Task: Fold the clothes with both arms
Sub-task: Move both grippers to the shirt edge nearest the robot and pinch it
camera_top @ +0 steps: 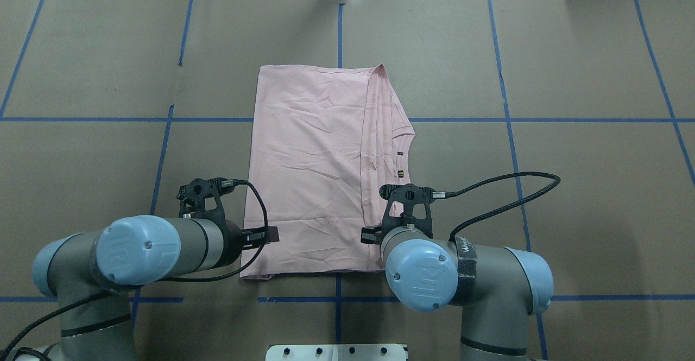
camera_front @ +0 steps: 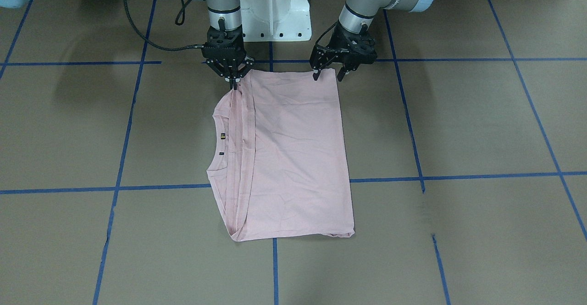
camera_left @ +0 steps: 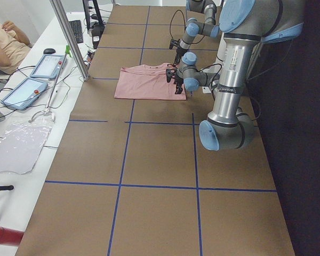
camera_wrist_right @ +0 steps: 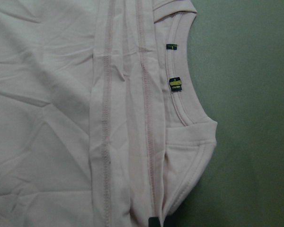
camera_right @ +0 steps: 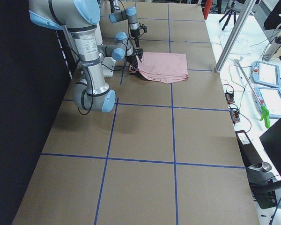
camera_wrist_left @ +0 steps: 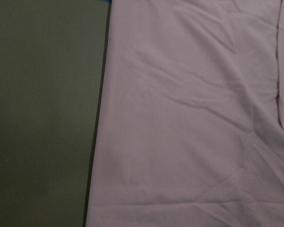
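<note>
The pale pink T-shirt (camera_front: 293,158) (camera_top: 309,176) lies folded on the brown table, its ribbed collar (camera_wrist_right: 182,101) with small tags toward my right side. My right gripper (camera_front: 234,85) is shut on the shirt's near edge by the folded hems, and the cloth rises to a small peak there. Its fingertips (camera_wrist_right: 154,222) show at the bottom of the right wrist view. My left gripper (camera_front: 328,76) is open over the shirt's other near corner, one finger on either side of it. The left wrist view shows only cloth (camera_wrist_left: 194,118) and table.
Blue tape lines (camera_front: 458,176) cross the brown paper table. The white pedestal base (camera_front: 275,11) stands behind the shirt, and a black cable (camera_top: 505,187) loops off my right wrist. A person (camera_left: 5,42), tablets (camera_left: 45,66) and a metal post (camera_left: 69,37) are beyond the far edge.
</note>
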Action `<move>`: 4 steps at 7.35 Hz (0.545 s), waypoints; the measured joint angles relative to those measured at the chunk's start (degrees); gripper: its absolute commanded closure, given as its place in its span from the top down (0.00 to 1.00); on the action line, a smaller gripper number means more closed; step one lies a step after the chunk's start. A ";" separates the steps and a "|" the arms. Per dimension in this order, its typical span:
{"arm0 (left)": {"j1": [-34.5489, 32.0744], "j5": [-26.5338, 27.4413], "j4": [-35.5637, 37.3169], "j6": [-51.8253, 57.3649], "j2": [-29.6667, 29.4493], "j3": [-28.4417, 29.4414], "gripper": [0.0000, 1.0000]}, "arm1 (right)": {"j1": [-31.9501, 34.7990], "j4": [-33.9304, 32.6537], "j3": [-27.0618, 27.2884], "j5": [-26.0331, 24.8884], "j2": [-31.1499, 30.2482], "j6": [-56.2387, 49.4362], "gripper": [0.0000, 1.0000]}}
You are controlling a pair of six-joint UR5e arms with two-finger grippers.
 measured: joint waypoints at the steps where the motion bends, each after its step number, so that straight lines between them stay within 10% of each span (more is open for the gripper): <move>1: 1.13 0.38 0.76 -0.50 0.11 0.27 0.77 | 0.00 0.00 0.00 0.00 -0.04 0.02 0.00; 4: 3.31 0.57 2.63 -0.75 0.34 0.53 0.69 | 0.00 0.00 0.00 0.00 -0.06 0.01 0.00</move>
